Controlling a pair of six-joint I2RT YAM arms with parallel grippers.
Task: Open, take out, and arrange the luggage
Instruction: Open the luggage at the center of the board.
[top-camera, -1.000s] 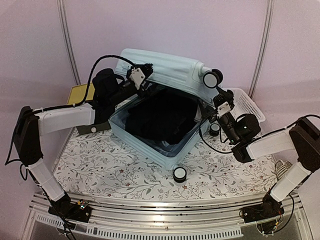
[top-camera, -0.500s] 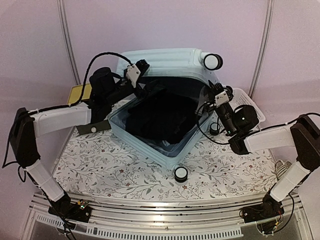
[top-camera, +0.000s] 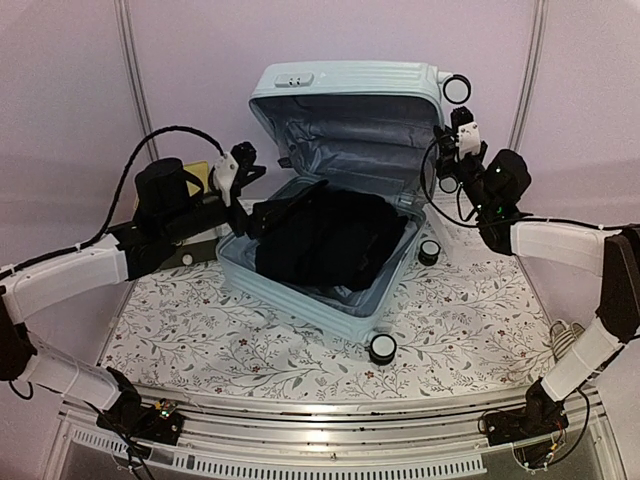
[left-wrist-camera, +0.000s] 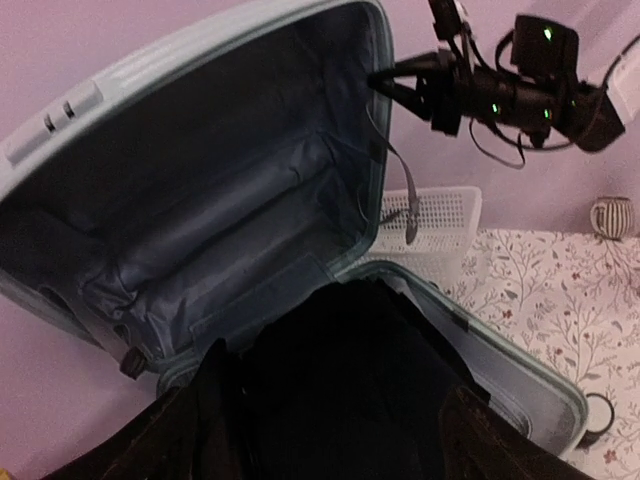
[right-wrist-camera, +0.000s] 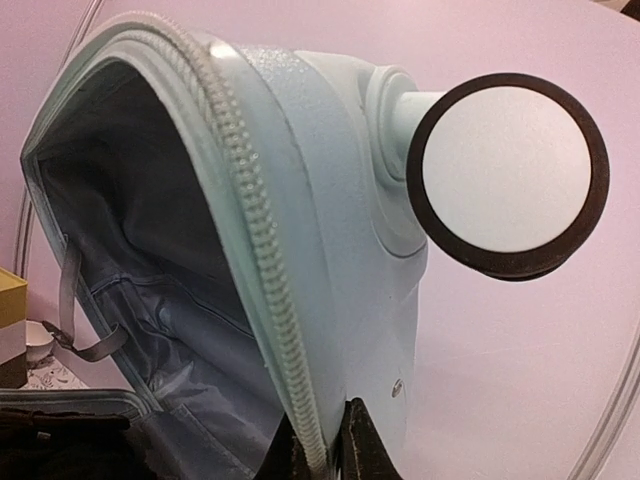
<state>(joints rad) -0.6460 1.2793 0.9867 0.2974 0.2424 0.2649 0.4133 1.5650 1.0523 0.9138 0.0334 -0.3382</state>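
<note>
The luggage (top-camera: 345, 90), a pale mint-blue hard-shell suitcase, lies open with its lid standing upright against the back wall, its grey lining (left-wrist-camera: 230, 200) showing. Black clothes (top-camera: 330, 235) fill the base (top-camera: 300, 300). My right gripper (top-camera: 456, 128) is shut on the lid's right zipper edge (right-wrist-camera: 270, 300), just below a caster wheel (right-wrist-camera: 505, 170). Its fingertips (right-wrist-camera: 352, 450) pinch the rim. My left gripper (top-camera: 245, 165) hangs open at the base's left side, over the black clothes (left-wrist-camera: 350, 380), with nothing between its fingers (left-wrist-camera: 190, 440).
A white lattice basket (left-wrist-camera: 430, 215) stands behind the base on the right. A yellow-topped box (right-wrist-camera: 10, 300) sits at the back left. A small cup (left-wrist-camera: 612, 215) is on the floral tablecloth (top-camera: 200, 330). Two wheels (top-camera: 383, 348) of the base stick out to the right.
The lid has swung from half open to fully upright. My right gripper has shut on the lid's edge and risen with it. My left gripper has pulled away from the lid to the left.
</note>
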